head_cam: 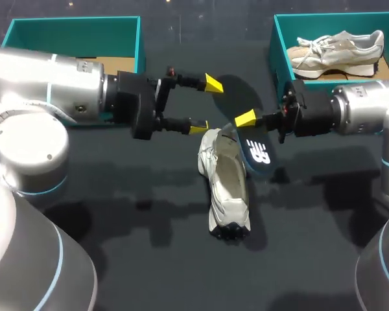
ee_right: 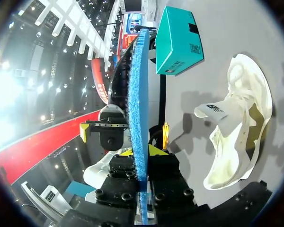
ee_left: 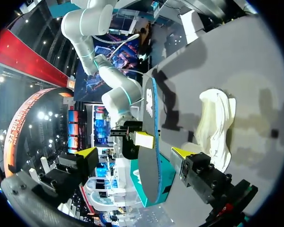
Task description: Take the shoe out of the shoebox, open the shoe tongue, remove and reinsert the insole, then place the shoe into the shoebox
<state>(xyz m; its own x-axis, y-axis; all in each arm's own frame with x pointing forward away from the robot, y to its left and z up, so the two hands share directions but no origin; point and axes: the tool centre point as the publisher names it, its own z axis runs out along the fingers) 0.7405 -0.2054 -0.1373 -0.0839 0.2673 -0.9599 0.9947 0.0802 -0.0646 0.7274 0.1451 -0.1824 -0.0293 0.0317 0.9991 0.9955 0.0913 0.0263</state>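
**A:** Where's the shoe?

**B:** The white shoe [head_cam: 225, 188] lies on the dark worktop [head_cam: 117, 246], about the middle, outside both boxes. Its opening faces up. In the right wrist view its tongue is pulled out away from the opening.

**A:** And the insole?

**B:** The insole [head_cam: 256, 152] is out of the shoe and up in the air. The right fingers [head_cam: 246, 122] are clamped on about the middle of it, one finger on each face. It hangs just beside the shoe, at the end nearer the boxes. Its dark printed face shows from above, and the right wrist view shows it edge-on with a blue edge.

**A:** What about the other arm?

**B:** The left fingers [head_cam: 206, 105] are spread wide apart and hold nothing. Their lower yellow tip is close above the end of the shoe. In the left wrist view the insole stands ahead of them, in line with the gap. I can't tell whether either finger touches it.

**A:** And the boxes?

**B:** Two teal ones stand at the far side of the worktop. The left box [head_cam: 137, 39] is partly hidden behind the left arm. The right box [head_cam: 279, 48] holds a second shoe [head_cam: 340, 46], grey and white, lying on its side.
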